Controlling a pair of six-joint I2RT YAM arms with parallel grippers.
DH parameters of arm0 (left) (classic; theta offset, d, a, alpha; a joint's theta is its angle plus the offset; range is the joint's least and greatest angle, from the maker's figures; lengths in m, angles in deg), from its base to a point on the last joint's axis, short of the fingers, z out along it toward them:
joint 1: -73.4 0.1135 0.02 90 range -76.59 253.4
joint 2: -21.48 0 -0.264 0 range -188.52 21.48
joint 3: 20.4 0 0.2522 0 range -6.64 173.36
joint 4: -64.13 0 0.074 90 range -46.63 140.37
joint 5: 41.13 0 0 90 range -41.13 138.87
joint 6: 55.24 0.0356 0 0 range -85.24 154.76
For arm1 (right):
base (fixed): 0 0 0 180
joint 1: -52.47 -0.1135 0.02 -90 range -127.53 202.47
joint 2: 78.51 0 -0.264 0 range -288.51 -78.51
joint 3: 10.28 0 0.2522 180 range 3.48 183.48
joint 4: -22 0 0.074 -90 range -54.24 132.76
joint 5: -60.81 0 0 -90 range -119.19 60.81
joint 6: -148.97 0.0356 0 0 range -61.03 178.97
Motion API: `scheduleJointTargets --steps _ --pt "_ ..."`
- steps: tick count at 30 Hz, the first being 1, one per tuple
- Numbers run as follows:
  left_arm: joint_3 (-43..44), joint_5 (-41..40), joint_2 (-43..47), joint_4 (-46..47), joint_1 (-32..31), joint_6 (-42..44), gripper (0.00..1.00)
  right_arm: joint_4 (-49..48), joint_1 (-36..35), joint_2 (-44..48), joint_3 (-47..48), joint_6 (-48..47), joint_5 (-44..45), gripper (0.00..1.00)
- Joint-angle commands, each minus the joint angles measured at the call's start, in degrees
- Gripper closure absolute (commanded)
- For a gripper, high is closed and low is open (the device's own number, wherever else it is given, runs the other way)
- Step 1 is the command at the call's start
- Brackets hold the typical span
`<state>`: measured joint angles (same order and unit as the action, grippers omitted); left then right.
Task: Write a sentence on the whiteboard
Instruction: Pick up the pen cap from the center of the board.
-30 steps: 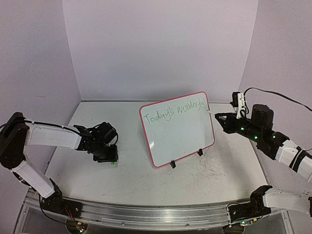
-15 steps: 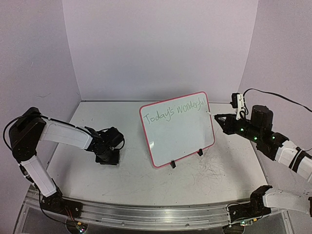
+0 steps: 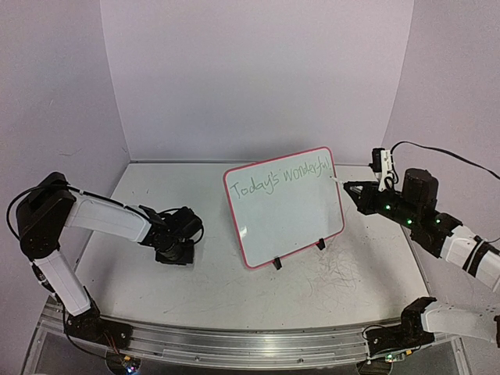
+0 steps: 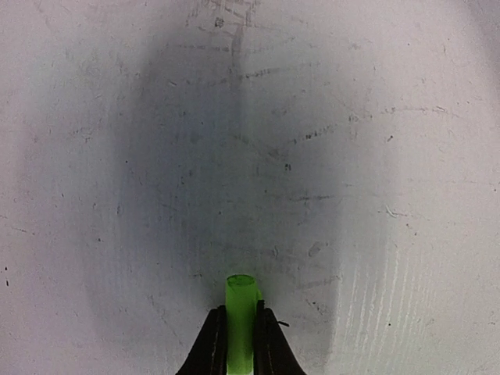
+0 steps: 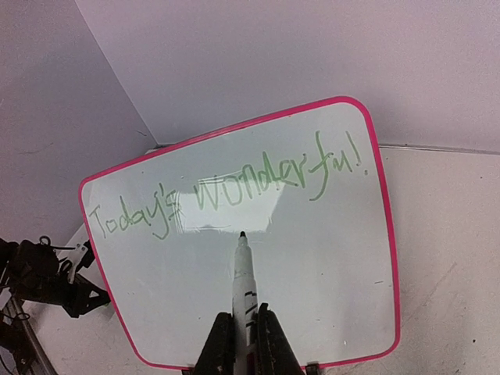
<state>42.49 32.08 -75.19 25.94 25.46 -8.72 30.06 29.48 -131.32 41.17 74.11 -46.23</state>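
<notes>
The whiteboard [image 3: 289, 211] stands tilted on black clip feet at mid-table; it also fills the right wrist view [image 5: 312, 258]. The sentence [image 3: 283, 176] "Today's wonderful!" runs in green along its top, also seen in the right wrist view [image 5: 226, 191]. My right gripper [image 3: 349, 190] is shut on a white marker [image 5: 244, 277], tip pointing at the board just off its right edge. My left gripper [image 3: 173, 251] is low over the table left of the board, shut on a green marker cap [image 4: 241, 320].
The grey tabletop [image 3: 328, 273] carries dark scribbles in front of the board's right foot. Purple walls enclose the back and sides. A metal rail [image 3: 234, 340] runs along the near edge.
</notes>
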Motion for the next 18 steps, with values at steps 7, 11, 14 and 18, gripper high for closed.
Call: scheduleJointTargets --steps 7,11,14,18 --pt "-1.7 -1.9 9.6 -2.4 -2.1 1.8 1.00 -0.2 -0.5 -0.3 0.3 -0.4 -1.5 1.00" --pt "-0.5 -5.3 18.7 -4.2 -2.2 8.1 1.00 3.8 -1.0 -1.2 1.7 -2.0 -2.7 1.00" --pt "2.4 -7.5 26.8 -5.0 -2.2 14.7 1.00 7.1 -1.5 -2.1 2.6 -2.8 -3.5 1.00" --pt "7.6 -7.2 34.8 -5.0 -2.3 23.5 1.00 10.4 -3.1 -3.2 3.7 -2.9 -4.9 1.00"
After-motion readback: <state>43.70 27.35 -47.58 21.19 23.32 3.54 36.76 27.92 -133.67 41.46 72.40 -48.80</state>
